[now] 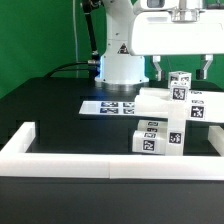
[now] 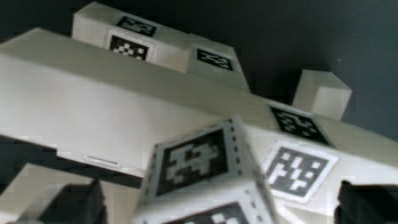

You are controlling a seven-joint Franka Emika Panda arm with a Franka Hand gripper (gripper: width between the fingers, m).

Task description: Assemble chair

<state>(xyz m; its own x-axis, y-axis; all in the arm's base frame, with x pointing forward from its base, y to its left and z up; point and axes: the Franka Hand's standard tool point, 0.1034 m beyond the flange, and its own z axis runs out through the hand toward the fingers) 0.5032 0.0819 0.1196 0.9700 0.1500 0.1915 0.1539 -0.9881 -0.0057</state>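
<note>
Chair parts [image 1: 172,112] sit clustered on the dark surface [image 1: 50,105] toward the exterior view's right, white blocks bearing black-and-white square tags. One upright block rises at the top of the cluster, wider pieces spread below it, and a smaller tagged block stands nearest the camera, just behind the low white barrier wall [image 1: 90,158] that runs along the near edge. The marker board [image 1: 108,104] lies flat on the surface to the left of the cluster, near the arm's white base [image 1: 120,60]. Directly above the parts hang the jaws [image 1: 180,68], spread wide with one dark finger on each side and nothing between them, apart from the blocks. In the wrist view the chair parts [image 2: 160,95] fill the picture, close and blurred, several tags showing on their faces.
</note>
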